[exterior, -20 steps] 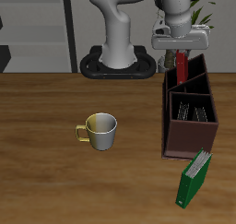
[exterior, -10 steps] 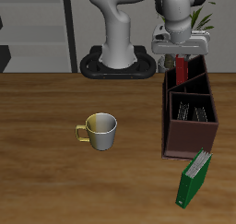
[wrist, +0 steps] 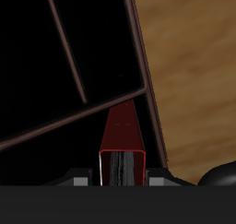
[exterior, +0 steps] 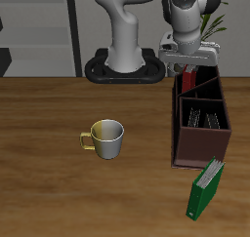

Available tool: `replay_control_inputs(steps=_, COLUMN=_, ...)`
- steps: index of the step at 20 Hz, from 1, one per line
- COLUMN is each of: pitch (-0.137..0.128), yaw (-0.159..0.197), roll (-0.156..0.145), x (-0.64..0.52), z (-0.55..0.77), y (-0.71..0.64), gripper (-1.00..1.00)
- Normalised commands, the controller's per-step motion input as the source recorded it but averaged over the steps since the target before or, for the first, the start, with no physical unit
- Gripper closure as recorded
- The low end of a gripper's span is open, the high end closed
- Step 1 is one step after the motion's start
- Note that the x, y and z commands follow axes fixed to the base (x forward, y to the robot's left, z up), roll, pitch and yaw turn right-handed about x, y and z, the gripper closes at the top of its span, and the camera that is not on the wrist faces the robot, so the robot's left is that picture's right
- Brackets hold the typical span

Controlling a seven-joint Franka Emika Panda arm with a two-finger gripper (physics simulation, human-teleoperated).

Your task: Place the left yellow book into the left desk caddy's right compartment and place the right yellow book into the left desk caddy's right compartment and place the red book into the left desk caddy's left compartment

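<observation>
Nearest, a green book (exterior: 206,188) leaned at the dark brown box caddy (exterior: 201,139)'s front corner. Two grey striped books (exterior: 205,116) already stood in its nearer section. At twelve o'clock the gripper (exterior: 189,58) pinched the dark red hardcover (wrist: 123,138) upright – lined up to drop into the farther section (exterior: 203,87)

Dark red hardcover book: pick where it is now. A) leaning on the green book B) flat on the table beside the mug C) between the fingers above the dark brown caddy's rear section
C: the dark red hardcover book sits between the fingers over the dark brown caddy.
</observation>
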Motion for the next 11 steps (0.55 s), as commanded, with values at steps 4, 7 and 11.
replay_control_inputs(steps=4, pitch=-0.016, yaw=-0.002, roll=-0.033, x=0.00, z=0.07, y=-0.04, gripper=-1.00)
replay_control_inputs(steps=7, pitch=-0.038, yaw=0.017, roll=-0.017, x=0.03, z=0.10, y=-0.03, gripper=-1.00)
replay_control_inputs(steps=11, pitch=-0.046, yaw=0.009, roll=0.005, x=-0.07, z=0.18, y=0.00, gripper=-1.00)
